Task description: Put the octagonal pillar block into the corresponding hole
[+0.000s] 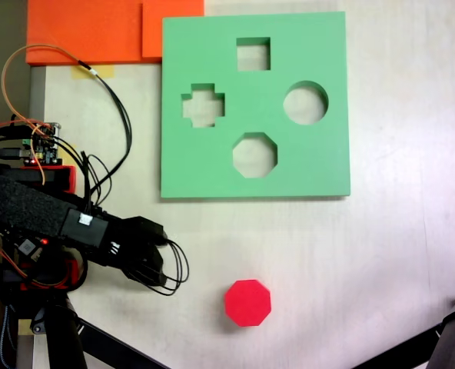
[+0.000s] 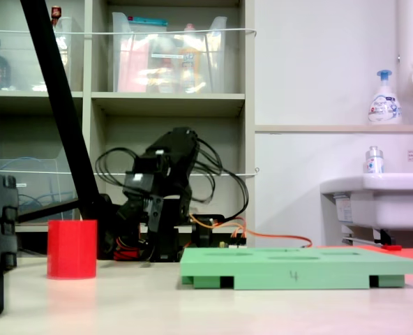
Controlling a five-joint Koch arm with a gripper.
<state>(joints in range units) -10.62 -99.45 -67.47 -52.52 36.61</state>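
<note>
The octagonal pillar block (image 1: 248, 303) stands upright on the pale bench (image 1: 381, 261), its eight-sided top face up in the fixed view from above, and it appears as a short red column (image 2: 72, 249) at the left of the low side view. The tool (image 1: 160, 270) lies to the block's left in the top view, folded back near the arm's base among black cables, apart from the block with bare bench between them. Its jaws overlap in both fixed views, but it is partly open; nothing is seen in it. The green foam board (image 1: 320, 165) lies flat farther up the bench, and the corresponding hole (image 1: 254, 154) sits nearest the board's lower edge, well apart from the block.
</note>
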